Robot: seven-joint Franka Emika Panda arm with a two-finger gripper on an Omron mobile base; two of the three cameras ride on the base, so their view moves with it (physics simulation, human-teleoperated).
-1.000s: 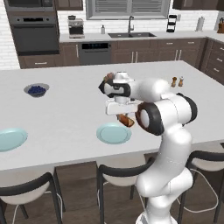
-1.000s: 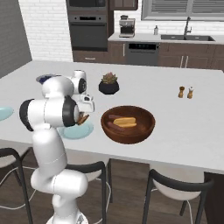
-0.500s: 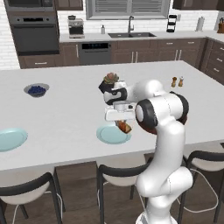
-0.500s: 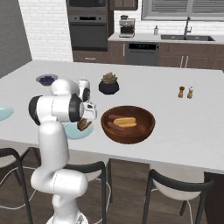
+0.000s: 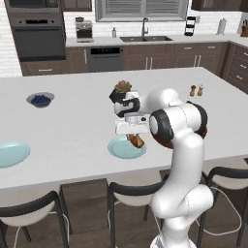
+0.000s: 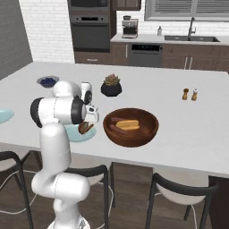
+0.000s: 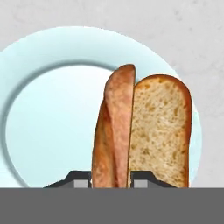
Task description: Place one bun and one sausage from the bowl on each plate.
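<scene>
On the left of the white desk (image 5: 72,131) lies one pale blue-green plate (image 5: 12,154). Further right, a second plate (image 5: 123,149) sits under the jaws (image 5: 135,140). In the hand view the bun (image 7: 144,131) shows a golden-tan crust and a pale crumb face, split lengthwise into two halves that spread apart. Its long axis runs up the image from the jaws, rounded end at the top, with the plate (image 7: 48,109) behind it. The near end of the bun sits between the jaws, which are closed narrowly on it. In the right base view, the bun (image 6: 85,128) hangs just above the plate (image 6: 76,133). To the right stands the brown bowl (image 6: 130,127), holding another bun (image 6: 129,124) and a sausage (image 6: 119,129).
</scene>
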